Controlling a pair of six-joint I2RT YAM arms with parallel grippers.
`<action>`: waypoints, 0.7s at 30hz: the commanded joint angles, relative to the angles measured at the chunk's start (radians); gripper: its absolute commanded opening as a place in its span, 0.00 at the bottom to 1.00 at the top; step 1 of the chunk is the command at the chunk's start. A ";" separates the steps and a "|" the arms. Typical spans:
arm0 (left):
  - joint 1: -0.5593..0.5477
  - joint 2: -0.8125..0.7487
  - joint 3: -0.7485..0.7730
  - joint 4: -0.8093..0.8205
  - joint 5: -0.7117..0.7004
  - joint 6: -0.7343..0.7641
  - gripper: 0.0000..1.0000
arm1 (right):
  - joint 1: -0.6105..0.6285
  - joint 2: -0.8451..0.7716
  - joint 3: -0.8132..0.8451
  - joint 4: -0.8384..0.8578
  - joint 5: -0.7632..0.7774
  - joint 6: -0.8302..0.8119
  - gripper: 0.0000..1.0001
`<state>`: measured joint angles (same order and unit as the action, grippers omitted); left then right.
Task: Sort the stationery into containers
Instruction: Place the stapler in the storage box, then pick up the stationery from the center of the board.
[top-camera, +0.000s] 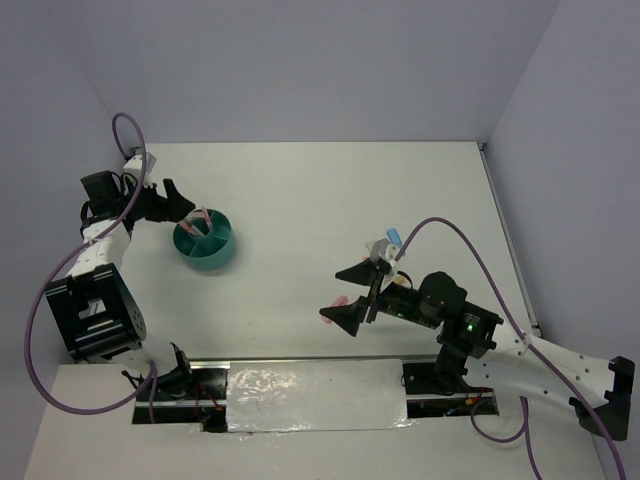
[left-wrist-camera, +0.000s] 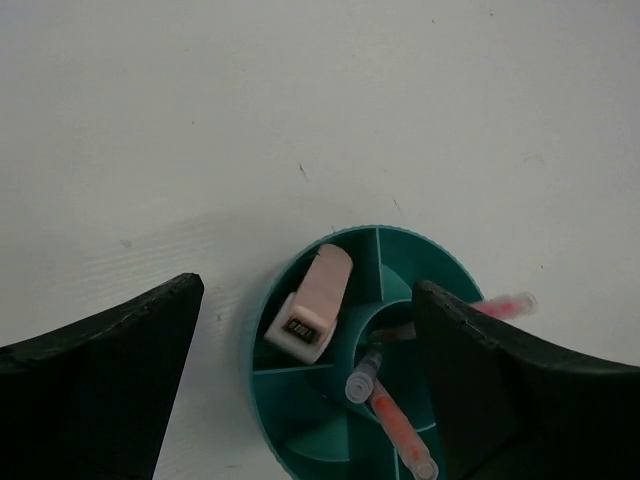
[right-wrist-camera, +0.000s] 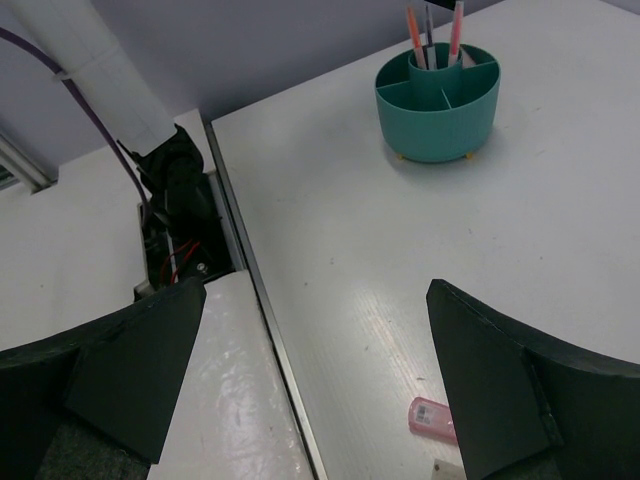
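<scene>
Left gripper hangs spread wide, empty, over the organiser — right gripper likewise, above the tabletop. Only the left wrist shows the pale eraser inside.

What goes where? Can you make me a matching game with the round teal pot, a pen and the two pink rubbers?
Things:
1. organiser
2. pink pen
3. pale pink eraser
4. bright pink eraser

Places or colours:
A. lying on the table, outside the organiser
B. teal
C. standing in the organiser's middle tube
D. lying in one of the organiser's outer compartments

Pairs: 1-B, 2-C, 3-D, 4-A.
</scene>
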<state>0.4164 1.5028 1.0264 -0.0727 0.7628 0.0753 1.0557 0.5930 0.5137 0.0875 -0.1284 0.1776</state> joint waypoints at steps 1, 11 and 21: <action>0.005 -0.006 0.004 0.042 -0.003 0.006 0.99 | 0.000 -0.007 -0.003 0.035 -0.002 -0.003 1.00; 0.005 -0.100 0.096 0.022 -0.199 -0.068 0.99 | 0.000 0.024 0.000 0.012 0.200 0.025 1.00; 0.004 -0.540 0.201 -0.440 -0.675 -0.609 0.99 | -0.111 0.519 0.255 -0.460 0.605 0.552 1.00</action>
<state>0.4187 1.1198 1.2701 -0.3225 0.1345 -0.3492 0.9730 1.0096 0.6781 -0.1593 0.3580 0.4911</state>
